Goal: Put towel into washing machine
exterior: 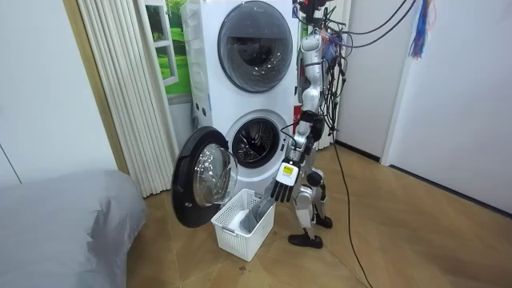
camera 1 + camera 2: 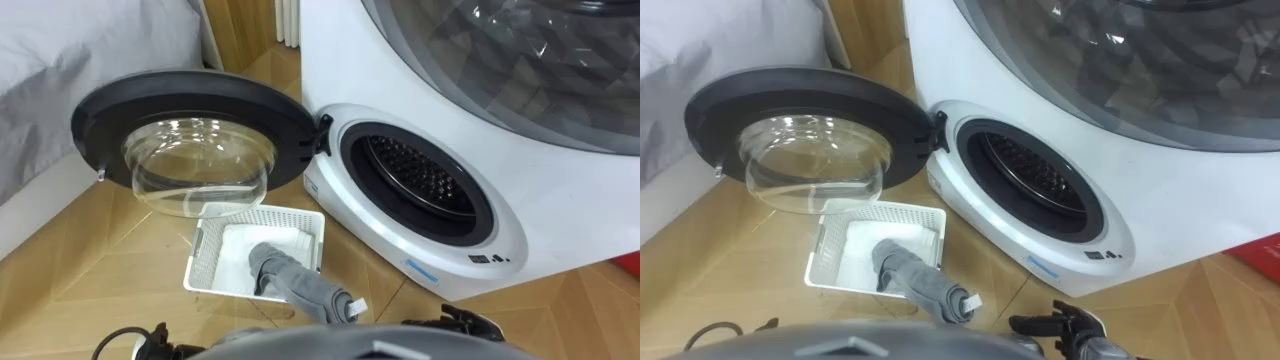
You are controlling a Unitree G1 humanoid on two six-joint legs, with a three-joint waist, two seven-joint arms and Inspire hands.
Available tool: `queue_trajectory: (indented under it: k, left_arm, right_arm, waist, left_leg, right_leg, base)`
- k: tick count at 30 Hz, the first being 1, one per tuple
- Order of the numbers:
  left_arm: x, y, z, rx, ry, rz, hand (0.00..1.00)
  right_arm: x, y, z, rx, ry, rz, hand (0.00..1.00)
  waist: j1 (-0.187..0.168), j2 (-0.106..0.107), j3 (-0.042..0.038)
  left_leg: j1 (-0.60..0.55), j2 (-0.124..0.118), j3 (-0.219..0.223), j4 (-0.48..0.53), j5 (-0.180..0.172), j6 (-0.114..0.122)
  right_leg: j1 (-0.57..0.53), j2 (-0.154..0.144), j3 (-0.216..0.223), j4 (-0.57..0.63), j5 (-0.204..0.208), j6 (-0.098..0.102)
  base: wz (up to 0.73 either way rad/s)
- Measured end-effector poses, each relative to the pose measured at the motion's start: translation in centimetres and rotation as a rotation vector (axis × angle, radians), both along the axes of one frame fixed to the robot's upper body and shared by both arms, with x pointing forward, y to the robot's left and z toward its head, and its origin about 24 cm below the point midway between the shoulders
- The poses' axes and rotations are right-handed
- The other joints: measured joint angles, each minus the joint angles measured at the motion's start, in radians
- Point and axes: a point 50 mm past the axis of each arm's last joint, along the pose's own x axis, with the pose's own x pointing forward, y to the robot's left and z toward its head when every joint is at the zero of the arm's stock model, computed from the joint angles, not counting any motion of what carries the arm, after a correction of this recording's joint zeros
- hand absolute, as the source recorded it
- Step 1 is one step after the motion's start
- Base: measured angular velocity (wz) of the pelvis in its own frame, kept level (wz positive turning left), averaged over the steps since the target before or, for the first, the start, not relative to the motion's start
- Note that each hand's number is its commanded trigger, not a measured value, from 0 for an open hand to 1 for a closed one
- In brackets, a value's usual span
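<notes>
- The right hand reaches in at the lower right of the eye views. Its dark fingers are stretched out and clasp nothing, just beside the towel's near end.
- The grey towel lies rolled in the white basket on the wooden floor, with its near end leaning up over the rim.
- Beyond the basket, the round door stands swung wide open.
- To its right, the washing machine shows its dark drum.

Grey towel, wht basket, blk door.
</notes>
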Motion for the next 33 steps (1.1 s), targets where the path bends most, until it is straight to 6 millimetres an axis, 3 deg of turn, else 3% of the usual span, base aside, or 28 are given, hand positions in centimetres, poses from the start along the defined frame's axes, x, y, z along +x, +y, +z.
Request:
queue_trajectory:
  k: [13, 20, 26, 30, 33]
  left_arm:
    - [-0.1, 0.1, 0.0, -0.014, 0.002, -0.002, 0.00]
    - [0.7, 0.2, 0.1, 0.010, -0.017, -0.042, 0.00]
    - [3.2, 0.3, 0.6, 0.068, -0.090, -0.145, 0.00]
    - [5.8, -0.3, 1.0, 0.084, -0.166, -0.221, 0.00]
    - [7.8, -0.7, 1.4, 0.104, -0.218, -0.294, 0.00]
  right_arm:
    - [0.1, -0.1, 0.0, 0.007, -0.004, 0.004, 0.00]
    - [0.2, 0.0, 0.1, 0.006, -0.017, 0.007, 0.00]
    - [1.0, 0.1, 0.2, 0.005, -0.044, 0.031, 0.00]
    - [2.0, 0.0, 0.3, -0.002, -0.060, 0.067, 0.00]
    - [2.5, 0.0, 0.4, -0.007, -0.072, 0.090, 0.00]
  waist:
    - [0.000, 0.001, 0.0005]
    - [0.001, -0.008, 0.0015]
    - [0.001, -0.010, -0.0025]
    - [-0.001, 0.001, -0.0088]
    - [-0.002, 0.013, -0.0087]
  left_leg:
    - [0.001, 0.000, 0.001, 0.000, 0.000, 0.000]
    - [-0.003, 0.000, 0.001, 0.000, 0.000, 0.000]
    - [-0.046, 0.002, 0.002, 0.016, 0.000, 0.000]
    - [-0.101, 0.005, 0.002, 0.034, 0.001, 0.001]
    - [-0.131, 0.006, 0.005, 0.043, 0.001, 0.001]
  right_leg:
    - [0.000, 0.000, 0.000, 0.000, 0.000, 0.000]
    - [-0.004, 0.000, 0.001, 0.001, 0.000, 0.000]
    - [-0.042, 0.000, 0.003, 0.005, 0.000, 0.000]
    - [-0.096, 0.000, 0.002, 0.018, 0.000, -0.001]
    - [-0.125, 0.000, 0.005, 0.022, 0.001, -0.001]
  base:
    - [0.00]
    - [0.00]
    - [-0.01]
    - [0.00]
    - [-0.03]
